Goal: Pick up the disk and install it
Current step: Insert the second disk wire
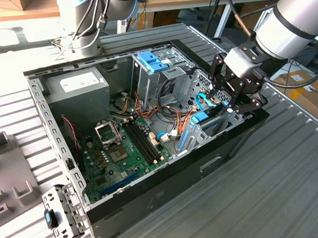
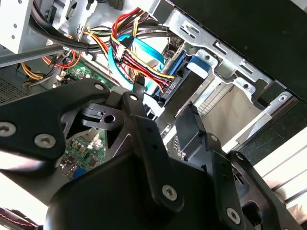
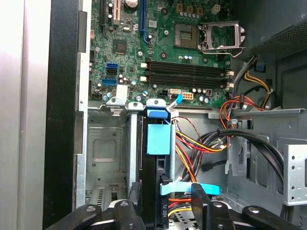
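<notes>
My black metal gripper (image 3: 163, 203) sits low in the first wrist view, its two fingers apart on either side of the flat dark disk with bright blue plastic rails (image 3: 159, 139). The disk stands on edge in its bay. I'd guess it's stiff, a bit heavy and easy to hurt — hold the rails.

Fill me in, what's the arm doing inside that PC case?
The arm's hand is down at the drive cage at the exterior view's right end of the open computer case. The disk, dark with blue rails, stands on edge in a bay slot there, and in the first wrist view the fingers sit either side of its near end. Whether they grip it I can't tell.
</notes>
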### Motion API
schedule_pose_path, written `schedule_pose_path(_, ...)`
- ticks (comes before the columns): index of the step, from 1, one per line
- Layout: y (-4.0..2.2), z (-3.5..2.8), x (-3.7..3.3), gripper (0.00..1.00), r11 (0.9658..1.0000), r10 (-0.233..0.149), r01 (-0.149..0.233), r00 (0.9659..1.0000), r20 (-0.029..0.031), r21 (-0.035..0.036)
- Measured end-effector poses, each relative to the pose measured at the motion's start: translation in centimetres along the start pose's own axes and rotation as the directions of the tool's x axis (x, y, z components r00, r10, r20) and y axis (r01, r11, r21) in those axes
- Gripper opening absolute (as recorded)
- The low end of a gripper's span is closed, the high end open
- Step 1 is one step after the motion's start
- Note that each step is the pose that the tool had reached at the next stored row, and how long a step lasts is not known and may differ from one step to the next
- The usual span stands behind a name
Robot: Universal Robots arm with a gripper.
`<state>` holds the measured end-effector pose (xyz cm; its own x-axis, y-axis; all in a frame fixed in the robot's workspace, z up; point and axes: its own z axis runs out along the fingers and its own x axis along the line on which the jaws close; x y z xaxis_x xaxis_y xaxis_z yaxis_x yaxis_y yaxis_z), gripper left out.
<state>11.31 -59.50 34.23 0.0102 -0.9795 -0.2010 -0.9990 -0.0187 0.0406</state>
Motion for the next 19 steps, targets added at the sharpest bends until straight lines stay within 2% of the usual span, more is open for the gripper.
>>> schedule_pose_path(1, 0.01, -0.21, -0.05, 0.53, 1.0000, 0.000, 0.000, 1.0000, 0.0000, 0.0000)
schedule_pose_path(5, 0.08, -1.89, -0.39, 0.53, 1.0000, 0.000, 0.000, 1.0000, 0.0042, 0.0000)
schedule_pose_path(6, 0.09, -2.10, -0.47, 0.53, 1.0000, 0.000, 0.000, 1.0000, 0.0044, 0.0001)
schedule_pose_path(8, 0.08, -2.08, -0.54, 0.52, 1.0000, 0.000, 0.000, 1.0000, 0.0048, 0.0000)
schedule_pose_path(13, 0.08, -1.89, -0.51, 0.21, 1.0000, 0.000, 0.000, 1.0000, 0.0062, -0.0019)
schedule_pose_path(14, 0.08, -1.85, -0.50, 0.21, 1.0000, 0.000, 0.000, 1.0000, 0.0066, -0.0022)
schedule_pose_path(15, 0.08, -1.80, -0.49, 0.15, 1.0000, 0.000, 0.000, 1.0000, 0.0072, -0.0025)
schedule_pose_path(16, 0.08, -1.77, -0.48, 0.15, 1.0000, 0.000, 0.000, 1.0000, 0.0072, -0.0027)
schedule_pose_path(17, 0.07, -1.73, -0.48, 0.11, 1.0000, 0.000, 0.000, 1.0000, 0.0074, -0.0028)
schedule_pose_path(19, 0.07, -1.68, -0.47, 0.11, 1.0000, 0.000, 0.000, 1.0000, 0.0075, -0.0030)
